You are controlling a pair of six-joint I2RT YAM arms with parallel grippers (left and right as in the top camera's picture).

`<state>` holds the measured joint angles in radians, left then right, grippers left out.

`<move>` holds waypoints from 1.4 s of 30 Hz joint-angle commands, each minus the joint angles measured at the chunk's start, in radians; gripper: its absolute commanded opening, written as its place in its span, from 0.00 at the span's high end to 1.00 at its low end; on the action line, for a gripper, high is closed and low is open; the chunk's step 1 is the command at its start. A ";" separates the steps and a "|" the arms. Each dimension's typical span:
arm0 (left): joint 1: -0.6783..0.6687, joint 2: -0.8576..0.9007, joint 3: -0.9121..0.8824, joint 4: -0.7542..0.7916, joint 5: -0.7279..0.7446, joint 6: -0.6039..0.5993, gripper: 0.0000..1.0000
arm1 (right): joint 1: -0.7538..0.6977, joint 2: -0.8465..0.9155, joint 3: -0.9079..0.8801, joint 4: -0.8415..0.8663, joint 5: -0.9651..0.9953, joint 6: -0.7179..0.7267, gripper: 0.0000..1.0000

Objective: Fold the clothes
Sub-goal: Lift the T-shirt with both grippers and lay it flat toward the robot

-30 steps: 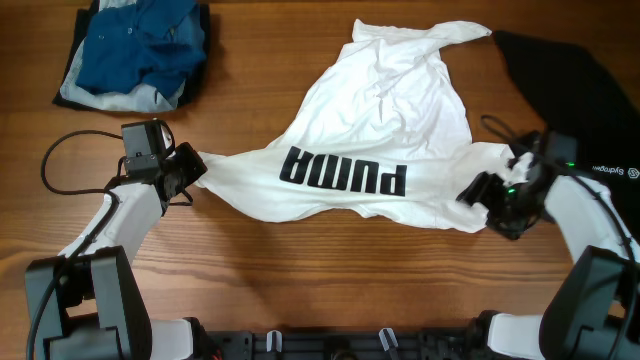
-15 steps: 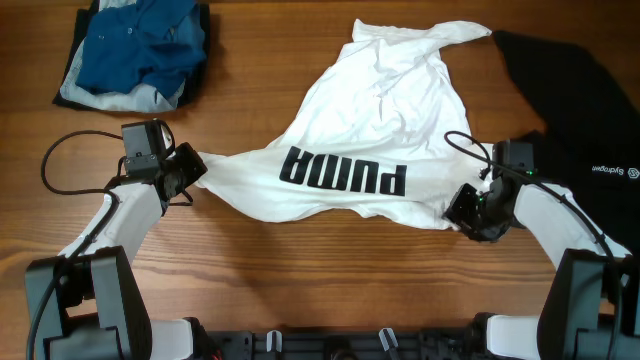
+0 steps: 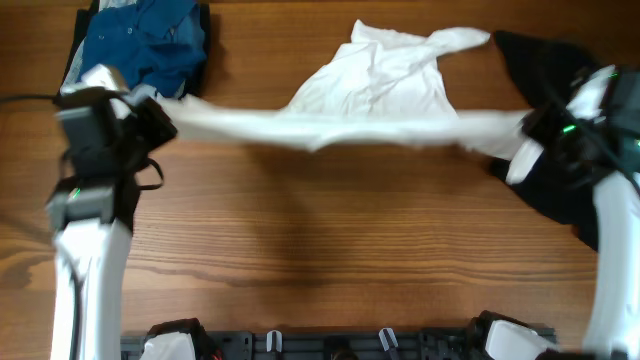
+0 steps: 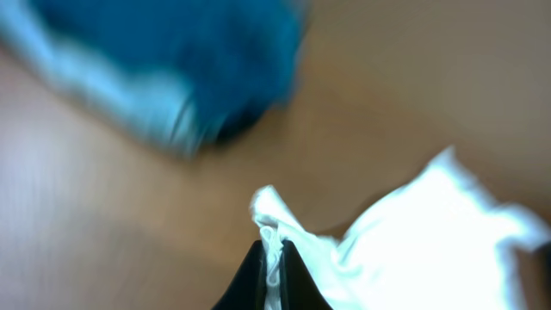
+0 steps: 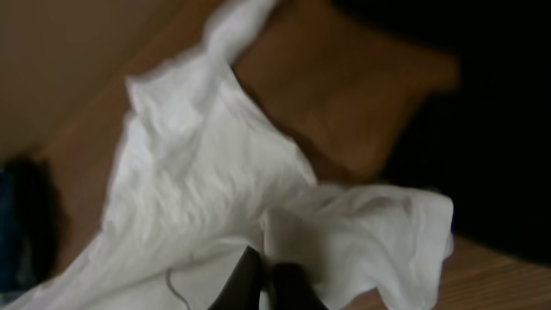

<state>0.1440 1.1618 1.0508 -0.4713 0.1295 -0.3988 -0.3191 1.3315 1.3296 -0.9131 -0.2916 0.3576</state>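
Note:
The white T-shirt (image 3: 375, 85) hangs stretched in a taut band between both grippers above the table, with its lower part still lying on the wood. Its black print is hidden. My left gripper (image 3: 165, 112) is shut on the shirt's left corner; in the left wrist view a white fold (image 4: 274, 228) is pinched at the gripper (image 4: 274, 263). At the shirt's right corner my right gripper (image 3: 522, 135) is shut on the fabric, and the right wrist view shows cloth (image 5: 198, 181) bunched at the gripper (image 5: 267, 277). All views are motion-blurred.
A heap of blue shirts (image 3: 140, 40) lies at the back left, just behind the left gripper, also blurred in the left wrist view (image 4: 172, 60). A black garment (image 3: 555, 190) covers the right side under the right arm, and is seen dark in the right wrist view (image 5: 482, 103).
The right gripper closed on the shirt's right corner. Both arms then rose and swung outward, lifting the shoulder edge into a tight band and hiding the print.

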 commanded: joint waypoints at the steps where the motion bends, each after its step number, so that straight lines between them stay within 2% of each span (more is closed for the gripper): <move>1: 0.004 -0.172 0.110 0.006 -0.016 0.002 0.96 | -0.044 -0.067 0.209 -0.075 -0.004 -0.053 0.96; 5: 0.004 -0.298 0.186 0.017 -0.016 0.002 0.96 | -0.098 -0.105 0.384 -0.148 -0.006 -0.070 0.96; 13: 0.004 -0.530 0.299 0.140 -0.016 0.055 0.96 | -0.216 -0.233 0.665 -0.207 -0.061 -0.119 0.96; 19: 0.004 -0.576 0.369 0.139 -0.019 0.060 0.96 | -0.225 -0.293 0.847 -0.227 -0.011 -0.172 0.96; 23: 0.004 -0.557 0.369 0.120 -0.029 0.104 0.96 | -0.224 -0.288 0.895 -0.233 -0.008 -0.198 0.96; 27: 0.004 -0.488 0.369 0.079 -0.090 0.108 0.96 | -0.224 -0.233 0.895 -0.235 -0.013 -0.206 0.96; 31: 0.004 -0.344 0.369 0.048 -0.090 0.108 0.96 | -0.224 -0.097 0.895 -0.253 -0.077 -0.236 0.96; 36: 0.004 -0.097 0.369 0.053 -0.066 0.107 0.96 | -0.195 0.127 0.894 -0.278 -0.106 -0.282 0.96; 42: 0.002 0.206 0.369 0.127 -0.015 0.106 0.96 | -0.054 0.445 0.894 -0.227 -0.080 -0.328 0.96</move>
<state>0.1322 1.2354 1.4200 -0.3885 0.1295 -0.3122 -0.4377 1.6196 2.2295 -1.1820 -0.4290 0.0788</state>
